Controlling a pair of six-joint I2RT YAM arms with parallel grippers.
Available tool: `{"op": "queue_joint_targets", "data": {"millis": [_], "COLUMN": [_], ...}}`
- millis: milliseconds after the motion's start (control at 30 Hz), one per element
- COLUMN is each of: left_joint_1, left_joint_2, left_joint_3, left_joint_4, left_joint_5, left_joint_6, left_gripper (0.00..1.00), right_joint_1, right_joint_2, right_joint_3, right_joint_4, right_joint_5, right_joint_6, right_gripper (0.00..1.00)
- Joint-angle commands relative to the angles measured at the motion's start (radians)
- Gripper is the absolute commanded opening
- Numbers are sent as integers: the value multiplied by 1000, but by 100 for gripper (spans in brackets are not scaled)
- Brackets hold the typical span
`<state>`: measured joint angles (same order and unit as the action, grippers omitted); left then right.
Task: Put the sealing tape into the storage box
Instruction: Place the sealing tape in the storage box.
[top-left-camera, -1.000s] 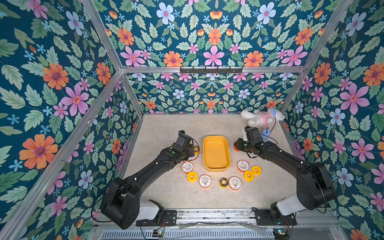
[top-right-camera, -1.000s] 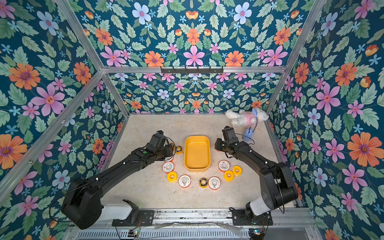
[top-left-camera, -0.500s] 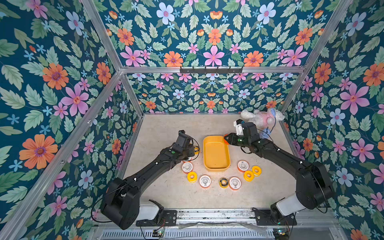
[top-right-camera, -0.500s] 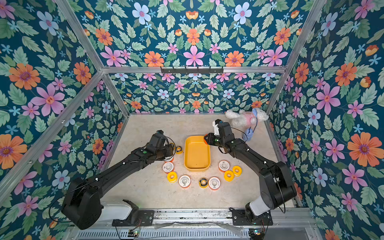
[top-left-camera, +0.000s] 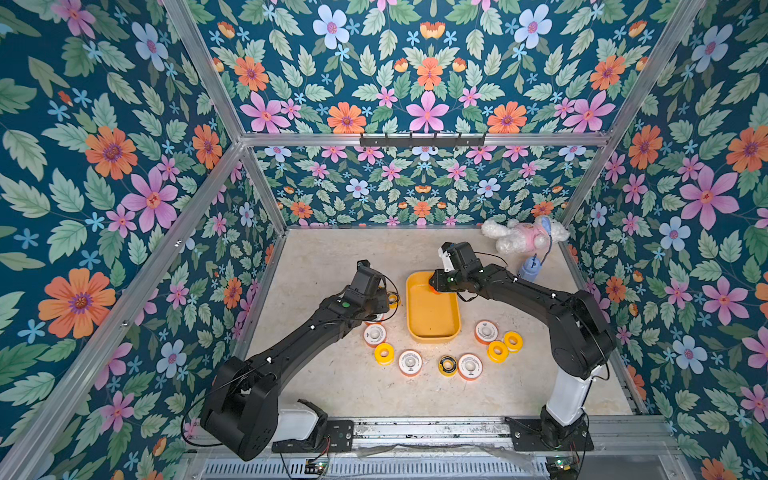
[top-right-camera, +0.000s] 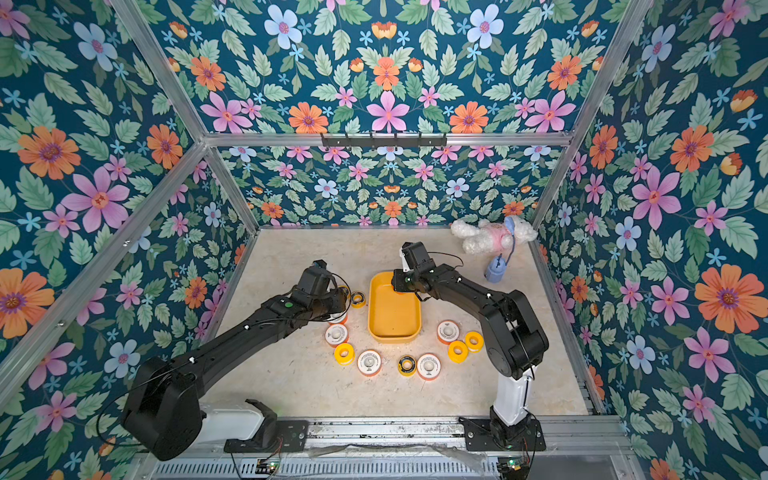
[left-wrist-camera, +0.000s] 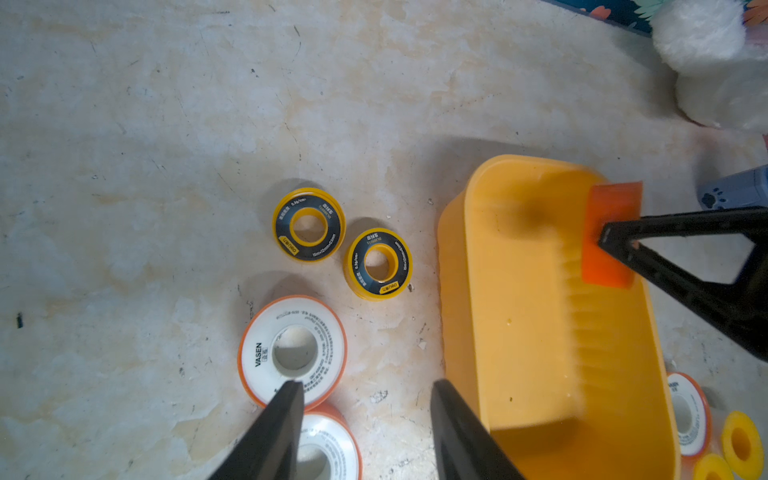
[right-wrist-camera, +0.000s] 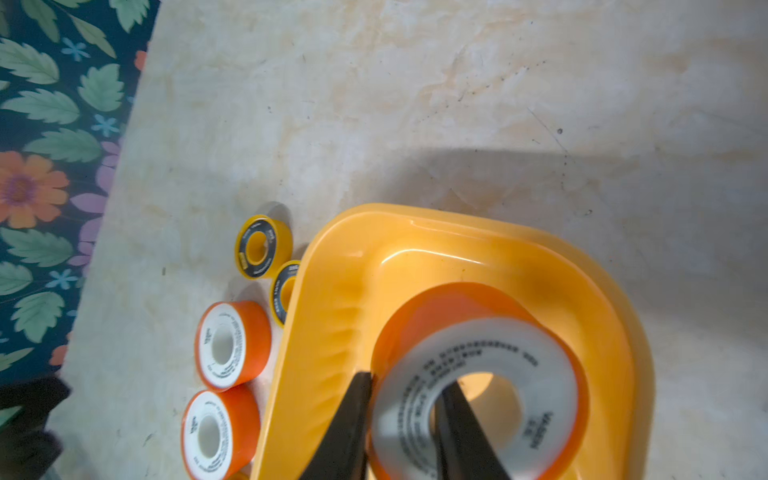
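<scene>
Over the 12 o'clock end of the yellow storage box, the right tool pinches one orange-rimmed sealing tape spool, one finger through its centre hole and the other outside its rim. Other spools lie on the surface around the box, from 9 through 6 to 4 o'clock. The left tool, jaws spread, hovers at the box's 9 o'clock side over a white-faced spool.

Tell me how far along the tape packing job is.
Done: nothing, the yellow box is empty. In hand: the right end effector grips an orange-rimmed roll over the box's far end. Remaining: eleven rolls lying around the box; the left end effector hovers open above those beside it.
</scene>
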<state>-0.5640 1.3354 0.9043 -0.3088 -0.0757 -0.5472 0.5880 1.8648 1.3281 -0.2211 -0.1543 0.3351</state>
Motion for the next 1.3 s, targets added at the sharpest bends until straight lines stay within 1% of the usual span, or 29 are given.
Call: {"op": "queue_joint_targets", "data": {"millis": [0,600,967,1133,1267], "left_joint_1": [1,1,0,1,1], "left_joint_2": [-5,-8,-10,-12,-13], "left_joint_3": [7,4,1,-1,-4], "left_joint_4": [-10,-13,-16,-18,-21], "left_joint_5": [-4,-7,-10,-14,-17], "left_joint_6": [11,10,13,12,12], "left_gripper": [55,55,56,56,57], "right_joint_1": [9,30,32,32,32], "right_joint_2": [27,156,190,191,172], "right_joint_3": [26,134,165,173,170], "right_joint_4": [-58,-145,-170,-175,-170], "right_joint_5": [82,196,220,221,211], "right_joint_6": [-18,-2,7,7,6], "right_gripper": [27,28,33,40,44]}}
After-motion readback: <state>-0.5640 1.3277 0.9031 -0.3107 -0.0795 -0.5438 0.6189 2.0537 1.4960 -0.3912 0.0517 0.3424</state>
